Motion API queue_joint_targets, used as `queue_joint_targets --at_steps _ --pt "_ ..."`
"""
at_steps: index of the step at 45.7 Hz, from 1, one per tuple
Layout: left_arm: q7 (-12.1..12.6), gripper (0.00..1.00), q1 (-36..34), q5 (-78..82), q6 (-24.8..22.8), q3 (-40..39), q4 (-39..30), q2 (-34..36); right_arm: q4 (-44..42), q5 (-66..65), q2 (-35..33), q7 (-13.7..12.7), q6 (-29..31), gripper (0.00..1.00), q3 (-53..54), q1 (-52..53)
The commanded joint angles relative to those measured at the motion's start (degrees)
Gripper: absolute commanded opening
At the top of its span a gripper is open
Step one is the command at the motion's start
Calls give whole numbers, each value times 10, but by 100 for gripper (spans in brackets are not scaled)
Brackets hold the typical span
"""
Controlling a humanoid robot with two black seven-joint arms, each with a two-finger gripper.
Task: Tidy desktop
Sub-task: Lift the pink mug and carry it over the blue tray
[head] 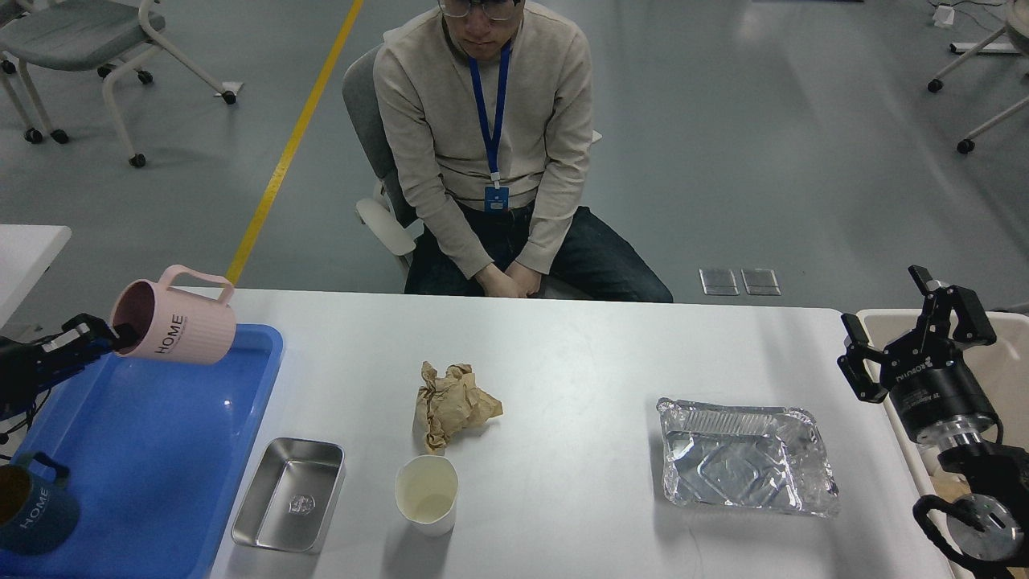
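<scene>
The desktop [579,354] fills the lower middle of the head view, its long axis running nine to three o'clock. At its nine o'clock edge a blue tray [161,466] holds a dark blue mug [32,503] near seven o'clock. Over the tray's far end the left gripper [108,334] pinches the rim of a pink mug [173,322], tipped on its side with the handle up, mouth toward nine o'clock; setting it down looks like the step in hand. Loose on the desktop lie a steel tin [291,494], a paper cup [426,492], a crumpled brown paper [452,402] and a foil container [744,457]. The right gripper [912,322] hangs with fingers spread and empty over a beige bin [884,338] at three o'clock; the foil container lies toward eight o'clock from it, nearer this arm.
</scene>
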Motion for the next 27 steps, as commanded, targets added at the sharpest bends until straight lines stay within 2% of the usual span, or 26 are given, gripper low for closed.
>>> queue_joint_targets --at_steps 1,6,27 --pt "-18 0 5 1 -1 1 -11 36 0 0 -2 0 0 100 0 1" --pt "-56 0 20 3 -1 19 -27 65 -1 0 -11 -1 0 100 0 3" --pt "-48 0 44 15 5 120 -20 64 -2 0 -12 0 0 100 0 3"
